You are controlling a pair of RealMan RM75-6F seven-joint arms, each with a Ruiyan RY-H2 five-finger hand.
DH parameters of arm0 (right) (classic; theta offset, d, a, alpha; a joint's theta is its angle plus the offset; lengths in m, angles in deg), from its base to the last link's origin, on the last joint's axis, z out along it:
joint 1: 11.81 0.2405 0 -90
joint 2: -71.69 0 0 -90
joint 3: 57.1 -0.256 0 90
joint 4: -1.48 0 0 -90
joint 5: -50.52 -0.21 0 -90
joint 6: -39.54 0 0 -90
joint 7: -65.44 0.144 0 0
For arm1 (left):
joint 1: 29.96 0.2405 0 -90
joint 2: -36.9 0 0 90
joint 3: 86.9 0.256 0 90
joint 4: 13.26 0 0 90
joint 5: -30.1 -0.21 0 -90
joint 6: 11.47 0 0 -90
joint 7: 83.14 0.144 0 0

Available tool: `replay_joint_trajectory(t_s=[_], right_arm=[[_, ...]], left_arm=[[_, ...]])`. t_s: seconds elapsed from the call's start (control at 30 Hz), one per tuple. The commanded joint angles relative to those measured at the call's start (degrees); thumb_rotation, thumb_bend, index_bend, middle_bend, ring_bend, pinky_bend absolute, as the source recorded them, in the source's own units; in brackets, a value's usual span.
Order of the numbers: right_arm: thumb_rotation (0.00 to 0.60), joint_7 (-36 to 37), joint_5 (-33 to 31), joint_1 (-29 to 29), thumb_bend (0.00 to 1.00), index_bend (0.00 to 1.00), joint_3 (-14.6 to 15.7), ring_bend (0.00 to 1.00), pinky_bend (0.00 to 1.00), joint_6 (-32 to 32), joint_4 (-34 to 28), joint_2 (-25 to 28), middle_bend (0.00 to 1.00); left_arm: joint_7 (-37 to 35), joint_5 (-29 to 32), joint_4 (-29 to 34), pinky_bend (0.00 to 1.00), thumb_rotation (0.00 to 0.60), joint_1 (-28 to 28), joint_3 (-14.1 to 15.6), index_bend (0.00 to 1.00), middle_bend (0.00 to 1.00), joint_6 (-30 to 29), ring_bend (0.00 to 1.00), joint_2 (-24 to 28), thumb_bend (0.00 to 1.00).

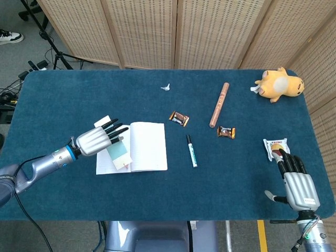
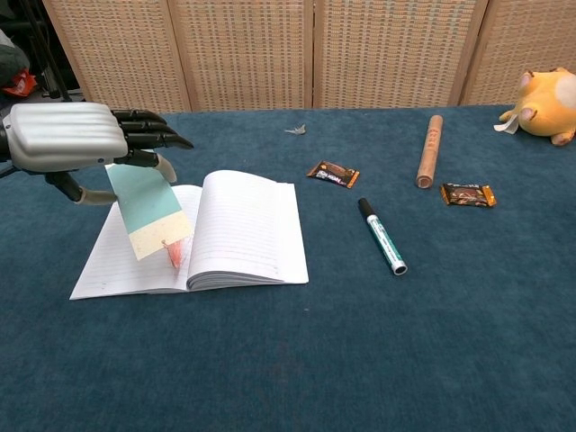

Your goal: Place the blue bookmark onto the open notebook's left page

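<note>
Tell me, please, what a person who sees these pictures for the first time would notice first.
Probably the left hand at the table's left, holding a blue bookmark that hangs over the left page of the open notebook. Next, the yellow plush toy in the far right corner, and the marker lying just right of the notebook.

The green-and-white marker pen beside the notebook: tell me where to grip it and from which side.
Grip the green-and-white marker pen at mid-barrel, coming from above with fingers across its narrow width. It lies flat on the blue table, black cap toward the far side, with bare cloth on both sides, so a top pinch looks easiest.
</note>
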Motion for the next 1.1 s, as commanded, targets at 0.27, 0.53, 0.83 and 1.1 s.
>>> replay_joint_trajectory(t_s=[0.27, 0.53, 0.83, 1.1], right_arm=[[0.6, -1.3, -1.1, 0.3, 0.1, 0.0, -0.1, 0.0, 0.0, 0.3, 0.2, -0.6, 0.0], [0.6, -1.5, -1.3, 0.4, 0.1, 0.0, -0.2, 0.0, 0.0, 0.3, 0.4, -0.8, 0.0], [0.6, -1.6, -1.5, 0.5, 0.1, 0.0, -0.2, 0.0, 0.0, 0.3, 0.5, -0.9, 0.0], [0.6, -2.0, -1.7, 0.6, 0.1, 0.0, -0.2, 0.0, 0.0, 0.3, 0.7, -1.2, 0.0]], left_arm=[[-2.5, -1.5, -5.0, 0.0, 0.6, -0.6, 1.7, 0.43, 0.0, -2.2, 0.0, -1.9, 0.36], [-2.4, -3.4, -9.7, 0.0, 0.6, -0.8, 3.6, 0.43, 0.0, -4.5, 0.0, -3.3, 0.36], [-2.5, -4.6, -13.1, 0.0, 0.6, -0.9, 5.3, 0.43, 0.0, -6.4, 0.0, -5.0, 0.33], [-2.8, -4.4, -15.6, 0.0, 0.6, -0.8, 5.7, 0.43, 0.0, -7.4, 0.0, -5.9, 0.33]])
